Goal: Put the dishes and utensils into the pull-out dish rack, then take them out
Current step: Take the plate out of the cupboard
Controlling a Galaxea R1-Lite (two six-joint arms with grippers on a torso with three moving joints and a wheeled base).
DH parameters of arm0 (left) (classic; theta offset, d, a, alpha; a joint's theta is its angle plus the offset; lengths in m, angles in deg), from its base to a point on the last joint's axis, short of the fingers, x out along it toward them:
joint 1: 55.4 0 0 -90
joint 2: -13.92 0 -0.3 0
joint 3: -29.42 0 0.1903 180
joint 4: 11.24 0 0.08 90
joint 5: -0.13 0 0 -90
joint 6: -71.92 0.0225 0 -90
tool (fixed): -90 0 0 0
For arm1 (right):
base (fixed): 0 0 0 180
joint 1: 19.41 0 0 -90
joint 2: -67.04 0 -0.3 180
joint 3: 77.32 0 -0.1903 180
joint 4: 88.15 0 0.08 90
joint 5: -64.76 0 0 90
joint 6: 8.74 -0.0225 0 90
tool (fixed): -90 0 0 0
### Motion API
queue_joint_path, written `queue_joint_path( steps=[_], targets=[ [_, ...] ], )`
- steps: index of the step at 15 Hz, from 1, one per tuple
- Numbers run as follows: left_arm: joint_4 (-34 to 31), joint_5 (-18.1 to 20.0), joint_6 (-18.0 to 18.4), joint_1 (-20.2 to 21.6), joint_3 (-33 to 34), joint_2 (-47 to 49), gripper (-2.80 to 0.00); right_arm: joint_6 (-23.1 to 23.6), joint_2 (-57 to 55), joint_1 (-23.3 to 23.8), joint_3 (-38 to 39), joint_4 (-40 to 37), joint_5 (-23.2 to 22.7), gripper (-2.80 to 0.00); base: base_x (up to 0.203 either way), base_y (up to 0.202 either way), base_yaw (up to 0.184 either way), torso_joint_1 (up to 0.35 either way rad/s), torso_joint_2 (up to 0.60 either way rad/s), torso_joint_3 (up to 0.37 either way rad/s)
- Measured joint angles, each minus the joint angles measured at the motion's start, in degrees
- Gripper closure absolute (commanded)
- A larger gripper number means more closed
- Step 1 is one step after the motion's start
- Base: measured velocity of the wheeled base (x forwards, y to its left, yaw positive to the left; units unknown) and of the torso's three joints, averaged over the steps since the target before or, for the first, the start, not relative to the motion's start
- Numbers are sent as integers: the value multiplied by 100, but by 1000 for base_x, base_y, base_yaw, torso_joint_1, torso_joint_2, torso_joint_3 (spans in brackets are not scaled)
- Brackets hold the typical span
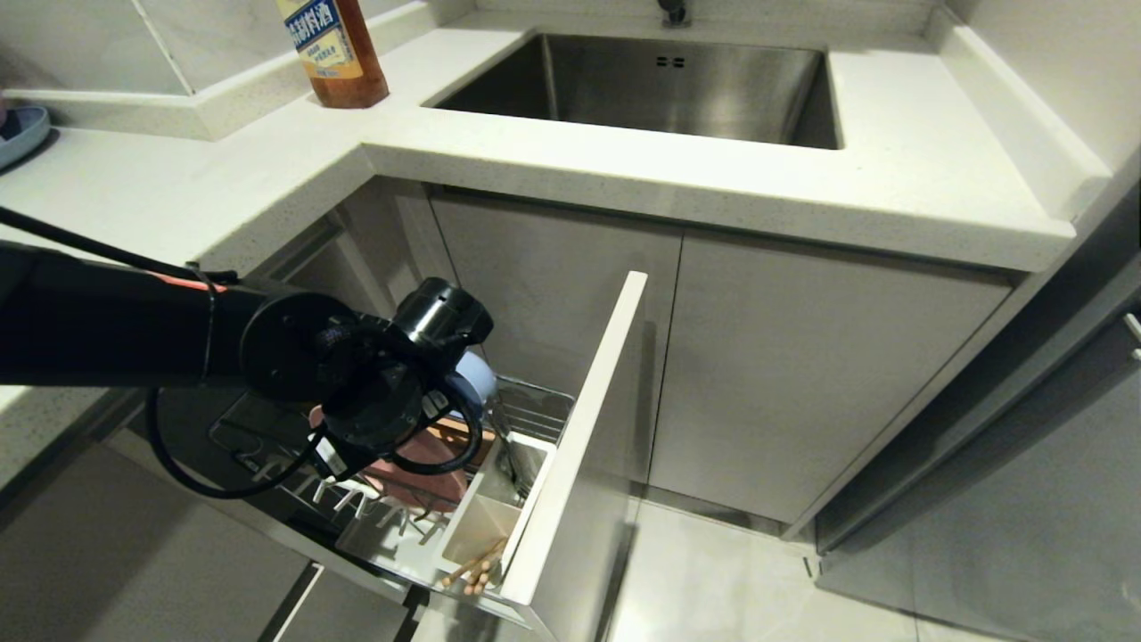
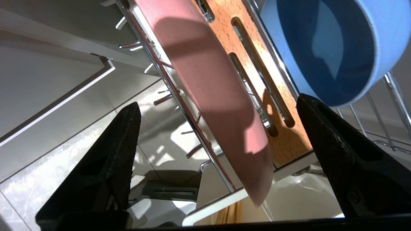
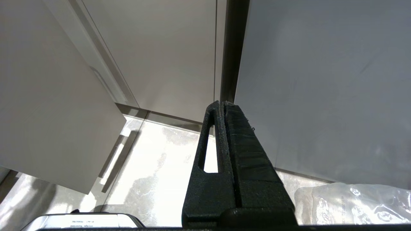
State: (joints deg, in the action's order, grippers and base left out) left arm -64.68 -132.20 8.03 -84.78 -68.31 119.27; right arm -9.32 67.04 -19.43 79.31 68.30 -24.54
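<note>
Head view shows the left end effector reaching down into the pull-out dish rack, which stands drawn out from under the tabletop. Seen from the left wrist, its fingers are spread wide with nothing between them gripped; the pink plate stands on edge in the gap, leaning on the chrome wires beside the slotted wooden strip. It looks freshly placed or about to be taken, and I cannot tell which.

The main risk, as I judge it, is that the plate is only propped: a brush from either finger while the arm moves could tip it off the wires or knock it into the blue bowl, which sits tilted on the rack just beyond the strip. Closing off-centre could also pinch a wire along with the rim.

As for containers, the white utensil cup near the front panel holds the chopsticks, their ends poking out; spoon and fork are not clearly visible. The right end effector is clenched and empty, parked near the floor.
</note>
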Motion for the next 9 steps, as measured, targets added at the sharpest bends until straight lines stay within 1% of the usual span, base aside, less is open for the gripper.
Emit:
queue_joint_path(
  steps=[2, 3, 9],
  targets=[
    [1, 45, -5, 13, 6, 11, -280, -2, 0, 0, 0, 0, 2, 0, 0, 0, 0, 0, 0, 0],
    [0, 55, -5, 19, 9, 11, 0, 1, 0, 0, 0, 0, -1, 0, 0, 0, 0, 0, 0, 0],
    [-5, 55, 2, 28, 27, 10, 0, 1, 0, 0, 0, 0, 2, 0, 0, 0, 0, 0, 0, 0]
  ],
)
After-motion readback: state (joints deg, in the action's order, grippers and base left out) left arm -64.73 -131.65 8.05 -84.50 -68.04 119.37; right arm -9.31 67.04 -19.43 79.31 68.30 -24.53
